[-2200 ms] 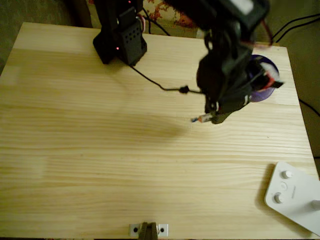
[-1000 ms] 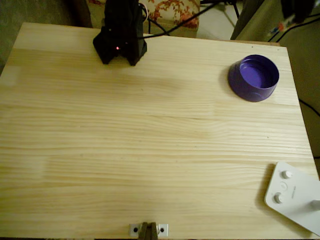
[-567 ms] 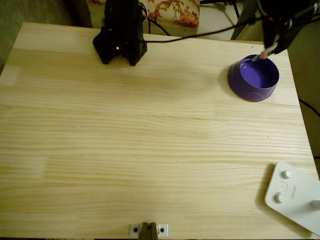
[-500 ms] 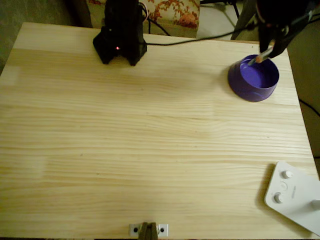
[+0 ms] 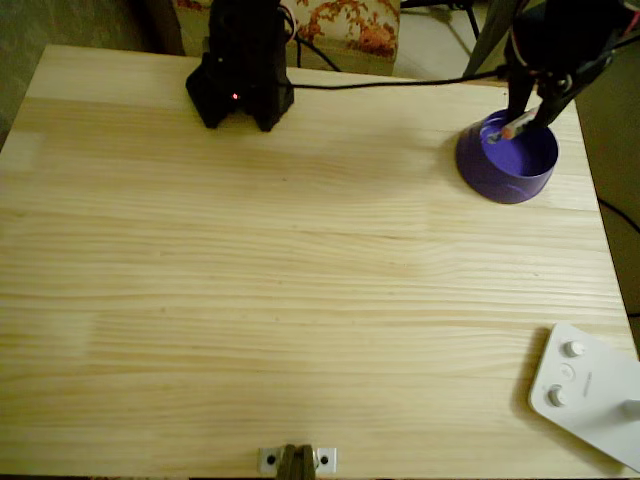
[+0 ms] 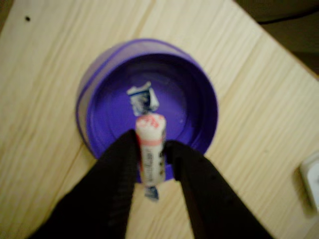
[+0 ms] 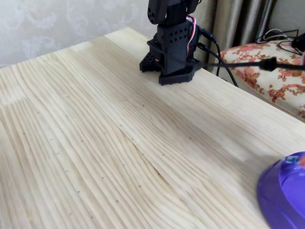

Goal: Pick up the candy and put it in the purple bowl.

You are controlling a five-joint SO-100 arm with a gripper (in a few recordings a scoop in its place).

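Note:
The purple bowl (image 5: 507,159) stands at the table's back right in the overhead view; it lies directly below my fingers in the wrist view (image 6: 149,99), and its rim shows at the lower right of the fixed view (image 7: 283,191). The candy (image 6: 151,149), a small roll with a red-and-white middle and bluish twisted ends, is pinched between my two black fingers. My gripper (image 6: 151,147) is shut on it and hangs over the bowl's far rim. From above, the gripper (image 5: 522,122) holds the candy (image 5: 516,125) over the bowl's far edge.
The arm's black base (image 5: 240,70) stands at the back of the table, with a cable running right. A flat white device with buttons (image 5: 590,390) lies at the front right corner. A small metal bracket (image 5: 296,459) sits at the front edge.
The arm carried the candy from the table's middle up and over to the bowl. Over the last half second the gripper sank a little lower above the bowl's rim.

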